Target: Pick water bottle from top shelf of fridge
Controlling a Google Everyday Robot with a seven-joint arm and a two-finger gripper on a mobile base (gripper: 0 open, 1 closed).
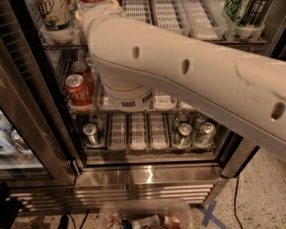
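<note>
My white arm [187, 76] reaches from the right up into the open fridge [147, 176]. Its wrist [96, 13] ends at the top shelf [170, 15], a rack with white slotted lane trays. My gripper is near the top edge of the camera view, mostly hidden behind my wrist. A sliver of something reddish [91, 1] shows just above the wrist; I cannot tell whether it is the water bottle. No clear view of the water bottle.
A white container with a green logo [56, 15] stands top left, green-patterned cans [246, 13] top right. Red cans [78, 89] fill the middle rack's left, silver cans [192, 134] the lower rack. The glass door [27, 134] hangs open at left. A plastic tub [143, 217] lies on the floor.
</note>
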